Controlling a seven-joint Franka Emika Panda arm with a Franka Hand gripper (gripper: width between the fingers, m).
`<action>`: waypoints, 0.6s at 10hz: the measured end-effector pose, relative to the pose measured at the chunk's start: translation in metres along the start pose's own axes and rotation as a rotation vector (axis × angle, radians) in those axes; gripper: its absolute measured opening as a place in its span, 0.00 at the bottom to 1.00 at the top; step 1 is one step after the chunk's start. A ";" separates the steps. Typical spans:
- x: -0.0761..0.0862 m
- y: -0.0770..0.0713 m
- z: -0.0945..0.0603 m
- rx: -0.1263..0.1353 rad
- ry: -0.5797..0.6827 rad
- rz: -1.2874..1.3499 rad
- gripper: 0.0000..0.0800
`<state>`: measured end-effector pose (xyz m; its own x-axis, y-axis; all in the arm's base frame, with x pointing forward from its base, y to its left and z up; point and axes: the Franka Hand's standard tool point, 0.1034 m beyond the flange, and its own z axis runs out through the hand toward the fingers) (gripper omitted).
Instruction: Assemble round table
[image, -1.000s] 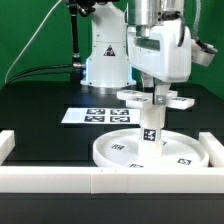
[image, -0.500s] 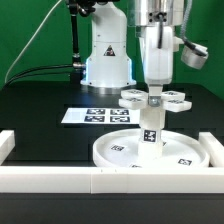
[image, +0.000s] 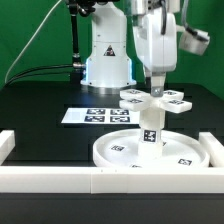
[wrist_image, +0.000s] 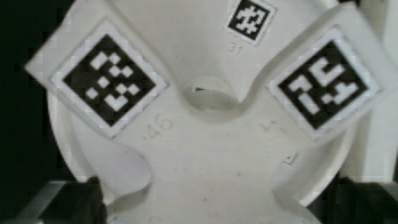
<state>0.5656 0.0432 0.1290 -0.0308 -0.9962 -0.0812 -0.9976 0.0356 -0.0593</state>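
Observation:
The round disc (image: 120, 152) lies flat on the black table against the front border wall. The short leg (image: 150, 126) stands upright at its middle. The cross-shaped base (image: 156, 98) sits flat on top of the leg. My gripper (image: 157, 90) comes straight down onto the base and is open at its middle. In the wrist view the cross-shaped base (wrist_image: 205, 130) fills the picture with its tags. My gripper (wrist_image: 214, 205) has dark fingers (wrist_image: 63, 200) beside the base's narrow waist on both sides. The leg is mostly hidden under it there, but the disc shows around it.
The marker board (image: 92, 116) lies flat behind the disc toward the exterior view's left. The white border wall (image: 60, 180) runs along the front and up both sides. The arm's white pedestal (image: 108, 62) stands at the back.
My gripper has turned about its vertical axis, but the cross-shaped base has not turned with it on top of the leg. The disc and leg have stayed in place.

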 end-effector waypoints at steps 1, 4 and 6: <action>0.001 0.001 0.002 -0.003 0.002 -0.051 0.81; -0.001 0.002 0.006 -0.012 0.002 -0.293 0.81; -0.003 0.000 0.006 -0.002 0.006 -0.586 0.81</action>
<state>0.5656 0.0468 0.1229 0.5255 -0.8503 -0.0297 -0.8486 -0.5213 -0.0905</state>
